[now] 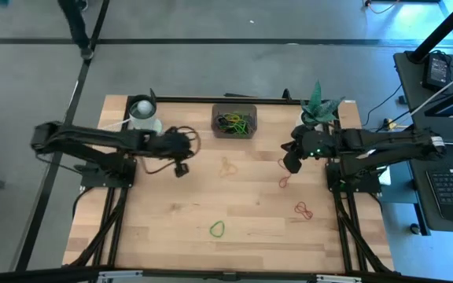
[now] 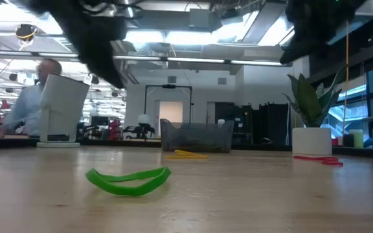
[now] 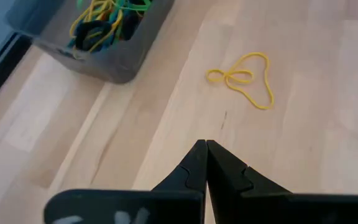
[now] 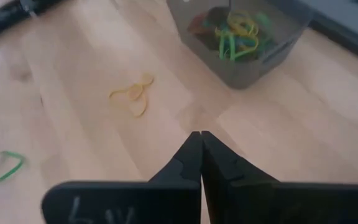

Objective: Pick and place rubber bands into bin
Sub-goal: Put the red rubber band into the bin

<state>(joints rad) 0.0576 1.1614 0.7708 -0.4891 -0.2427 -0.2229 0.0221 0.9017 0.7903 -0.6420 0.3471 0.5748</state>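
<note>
While the small dark translucent bin (image 1: 234,122) at 12 o'clock holds many thin coloured rubber bands (image 1: 233,123), a yellow band (image 1: 227,166), two red bands (image 1: 303,209) and a green band (image 1: 217,229) remain; left gripper (image 1: 181,169) and right gripper (image 1: 291,164) are both closed, holding nothing.

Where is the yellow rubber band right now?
In the high view the yellow rubber band lies loose on the table's middle, just in front of the bin, between the left gripper and right gripper.

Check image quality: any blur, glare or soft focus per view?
Low view: arms overhead smeared dark, ceiling lights glaring, flattened green rubber band soft. Left wrist view: twisted yellow rubber band crisp. Right wrist view: dark translucent rectangular bin slightly soft. High view: even lighting.
</note>
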